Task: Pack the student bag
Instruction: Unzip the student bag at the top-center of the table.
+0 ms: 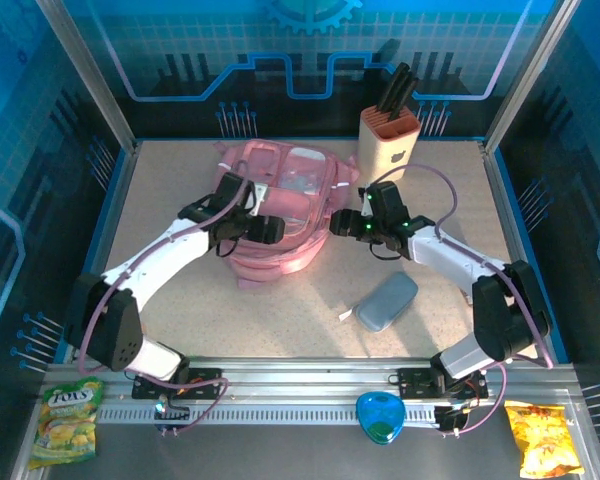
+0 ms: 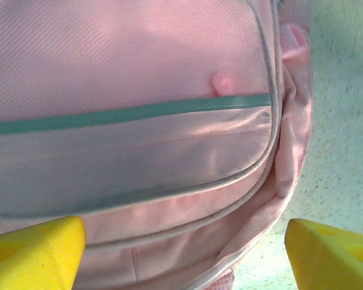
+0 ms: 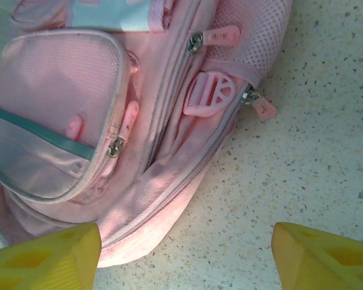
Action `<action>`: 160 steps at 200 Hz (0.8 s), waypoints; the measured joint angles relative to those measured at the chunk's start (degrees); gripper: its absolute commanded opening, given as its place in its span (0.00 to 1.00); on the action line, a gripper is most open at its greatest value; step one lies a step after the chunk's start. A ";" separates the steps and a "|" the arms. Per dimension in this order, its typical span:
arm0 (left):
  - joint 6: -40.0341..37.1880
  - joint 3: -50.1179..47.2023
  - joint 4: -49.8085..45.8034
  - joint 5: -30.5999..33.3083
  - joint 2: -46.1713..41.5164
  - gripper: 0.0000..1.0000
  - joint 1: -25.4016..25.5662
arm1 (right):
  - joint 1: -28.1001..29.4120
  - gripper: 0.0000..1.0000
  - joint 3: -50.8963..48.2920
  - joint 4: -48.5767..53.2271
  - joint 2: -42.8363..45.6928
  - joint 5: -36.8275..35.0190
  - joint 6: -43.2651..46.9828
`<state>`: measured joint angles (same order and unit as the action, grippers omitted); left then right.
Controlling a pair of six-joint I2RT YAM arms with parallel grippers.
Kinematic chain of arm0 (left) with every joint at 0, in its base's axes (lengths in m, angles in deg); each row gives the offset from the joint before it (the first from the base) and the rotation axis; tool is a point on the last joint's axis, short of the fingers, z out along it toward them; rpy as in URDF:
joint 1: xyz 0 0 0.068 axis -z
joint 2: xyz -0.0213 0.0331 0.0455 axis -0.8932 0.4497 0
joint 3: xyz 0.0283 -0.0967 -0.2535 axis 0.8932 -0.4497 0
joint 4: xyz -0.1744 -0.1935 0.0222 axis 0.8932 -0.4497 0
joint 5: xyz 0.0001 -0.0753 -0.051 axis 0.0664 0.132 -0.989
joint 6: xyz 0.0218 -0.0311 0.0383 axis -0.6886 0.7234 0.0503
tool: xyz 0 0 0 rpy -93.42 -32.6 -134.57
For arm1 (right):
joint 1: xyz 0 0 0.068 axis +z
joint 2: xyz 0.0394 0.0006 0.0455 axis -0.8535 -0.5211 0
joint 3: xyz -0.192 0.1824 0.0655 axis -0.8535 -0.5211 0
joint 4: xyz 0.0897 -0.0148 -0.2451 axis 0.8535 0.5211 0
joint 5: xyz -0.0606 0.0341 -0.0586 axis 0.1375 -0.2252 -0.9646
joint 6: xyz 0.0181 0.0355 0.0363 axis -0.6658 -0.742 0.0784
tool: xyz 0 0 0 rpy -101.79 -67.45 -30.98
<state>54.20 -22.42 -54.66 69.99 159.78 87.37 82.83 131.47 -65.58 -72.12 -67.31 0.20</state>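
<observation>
The speckled surface (image 1: 230, 320) carries one student bag (image 1: 275, 215), lying flat toward its far middle, its front-pocket zip looking closed in the right wrist view. Packing seems barely begun, since every loose item sits outside it. To the right of the bag stands one knife block (image 1: 388, 140). The two end effectors flank the bag: the left end effector (image 1: 268, 230) is released with fingers spread wide over the pink fabric, and the right end effector (image 1: 338, 222) is likewise released at the bag's edge. One grey pouch (image 1: 385, 302) waits nearby, and two snack packets (image 1: 65, 420) and one blue heart-shaped case (image 1: 380, 418) lie along the near rail.
</observation>
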 measured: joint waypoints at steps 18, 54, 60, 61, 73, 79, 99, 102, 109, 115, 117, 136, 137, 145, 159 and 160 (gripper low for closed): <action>-5.77 1.73 -0.66 1.25 3.72 0.80 1.62 | -0.33 0.76 -0.61 -0.46 1.11 0.04 -0.20; -19.19 3.15 -1.05 4.07 8.96 0.79 3.91 | -1.11 0.76 -1.36 -0.59 1.44 0.24 -0.59; -21.24 3.15 -0.96 4.59 9.42 0.79 4.09 | -1.11 0.76 -1.55 -0.55 1.49 0.24 -0.61; -21.75 3.17 -0.96 4.76 9.51 0.79 4.15 | -1.11 0.76 -1.57 -0.55 1.49 0.26 -0.61; -25.51 3.69 -1.20 5.40 10.51 0.80 4.33 | -1.11 0.76 -2.05 -0.57 1.62 0.22 -0.81; -27.08 4.28 -1.46 5.70 11.08 0.79 4.31 | -1.14 0.76 -2.29 -0.57 1.68 0.24 -0.96; -32.04 7.54 -2.86 7.48 13.94 0.74 4.31 | -1.16 0.77 -3.19 -0.63 2.19 0.20 -1.27; -32.54 8.07 -3.06 7.91 14.43 0.73 4.31 | -1.16 0.77 -3.34 -0.66 2.32 0.22 -1.40; -33.68 9.31 -3.48 8.94 15.50 0.71 4.31 | -1.16 0.77 -3.63 -0.59 2.64 0.20 -1.51; -34.34 10.34 -3.82 9.94 16.37 0.70 4.31 | -1.16 0.77 -3.76 -0.52 2.93 0.17 -1.62; -34.82 10.69 -3.96 10.12 16.61 0.70 4.31 | -1.16 0.77 -3.78 -0.55 2.97 0.17 -1.64; -36.26 12.35 -5.40 11.28 17.94 0.62 4.48 | -1.16 0.77 -3.93 -0.55 3.74 0.02 -1.92; -36.41 12.39 -5.42 11.37 17.97 0.62 4.50 | -1.16 0.77 -3.93 -0.55 3.76 0.02 -1.95; -36.63 12.48 -5.60 11.54 18.05 0.59 4.68 | -1.18 0.77 -3.91 -0.59 4.00 0.00 -2.08; -37.00 12.57 -5.90 11.72 18.05 0.50 4.87 | -1.20 0.77 -3.91 -0.59 4.26 0.00 -2.23; -36.96 12.57 -5.90 11.72 18.05 0.49 4.90 | -1.20 0.77 -3.93 -0.59 4.31 -0.02 -2.27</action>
<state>17.24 -9.85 -60.56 81.70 177.84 92.27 81.62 127.54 -66.17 -67.82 -67.34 -2.07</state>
